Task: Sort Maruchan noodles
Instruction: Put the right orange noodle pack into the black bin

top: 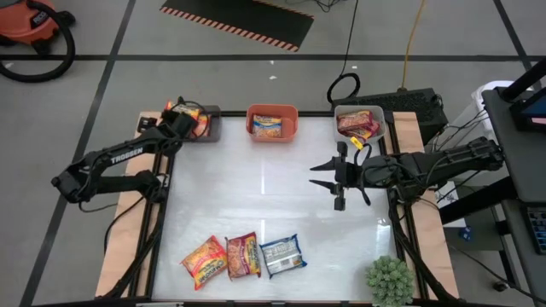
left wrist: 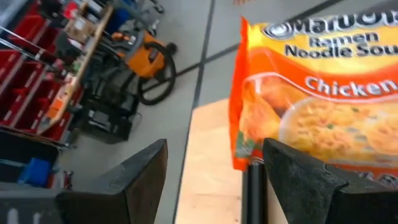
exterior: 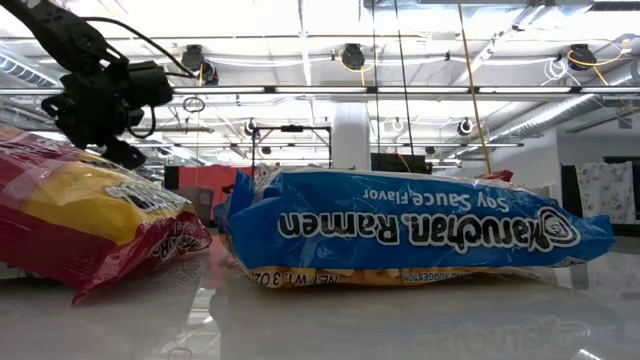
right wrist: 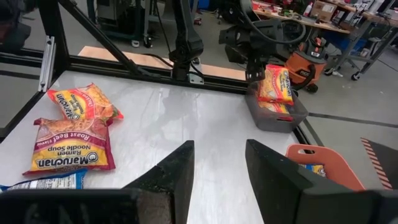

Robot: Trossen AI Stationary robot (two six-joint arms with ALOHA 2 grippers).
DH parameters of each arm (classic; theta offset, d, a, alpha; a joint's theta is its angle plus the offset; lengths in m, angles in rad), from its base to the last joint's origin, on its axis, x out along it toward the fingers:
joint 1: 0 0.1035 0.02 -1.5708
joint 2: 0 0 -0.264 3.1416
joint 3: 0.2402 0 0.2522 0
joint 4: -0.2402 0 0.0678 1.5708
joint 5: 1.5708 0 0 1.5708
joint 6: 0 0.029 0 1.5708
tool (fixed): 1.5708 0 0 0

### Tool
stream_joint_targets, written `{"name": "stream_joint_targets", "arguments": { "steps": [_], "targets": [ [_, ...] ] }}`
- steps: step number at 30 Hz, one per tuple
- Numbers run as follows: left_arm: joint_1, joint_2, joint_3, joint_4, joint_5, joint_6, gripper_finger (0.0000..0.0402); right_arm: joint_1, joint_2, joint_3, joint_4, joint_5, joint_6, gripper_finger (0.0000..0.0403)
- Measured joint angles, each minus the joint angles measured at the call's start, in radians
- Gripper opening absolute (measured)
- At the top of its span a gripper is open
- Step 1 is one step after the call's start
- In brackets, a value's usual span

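Note:
My left gripper (top: 188, 117) (left wrist: 214, 146) is open over the dark bin (top: 207, 125) at the table's far left. An orange Chicken ramen packet (left wrist: 317, 93) (right wrist: 275, 83) stands on edge in that bin, just beyond one finger. My right gripper (top: 317, 176) (right wrist: 219, 146) hangs open over the bare table right of centre and touches nothing. Three packets lie flat near the front edge: orange (top: 205, 260), red (top: 243, 254) and blue (top: 282, 254) (exterior: 410, 230). My left gripper is open, and one finger (left wrist: 292, 174) stands right beside the orange packet's lower corner (left wrist: 239, 158). I cannot tell whether that finger touches the corner. The packet stands in the dark bin, not lifted.
An orange bin (top: 293, 128) at far centre holds a blue and yellow packet. A pale bin (top: 379, 115) at far right holds red packets. A green spiky plant (top: 390, 279) sits at the near right corner. The middle of the table is bare.

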Motion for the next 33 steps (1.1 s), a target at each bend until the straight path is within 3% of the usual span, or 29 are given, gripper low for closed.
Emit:
{"name": "stream_joint_targets", "arguments": {
  "steps": [10, 14, 24, 29, 33],
  "targets": [
    [-0.031, 0.007, 0.0, -0.021, 0.117, -0.017, 0.0268, 0.0, 0.0, 0.0, 0.0, 0.0, -0.011, 0.0137],
    [-0.043, 0.007, 0.0, -0.01, 0.113, -0.023, 0.0266, 0.0, 0.0, 0.0, 0.001, 0.0, -0.023, 0.0137],
    [-0.084, 0.042, 0.0, 0.035, 0.195, -0.022, 0.0158, 0.0, 0.0, 0.0, 0.046, 0.0, -0.036, 0.0137],
    [-0.093, 0.097, 0.0, 0.086, 0.11, -0.021, 0.0126, 0.0, 0.0, 0.0, 0.059, 0.0, -0.052, 0.0137],
    [-0.092, 0.136, 0.0, 0.129, -0.084, 0.041, 0.0116, 0.0, 0.0, 0.0, 0.058, 0.0, -0.052, 0.0137]
  ]
}}
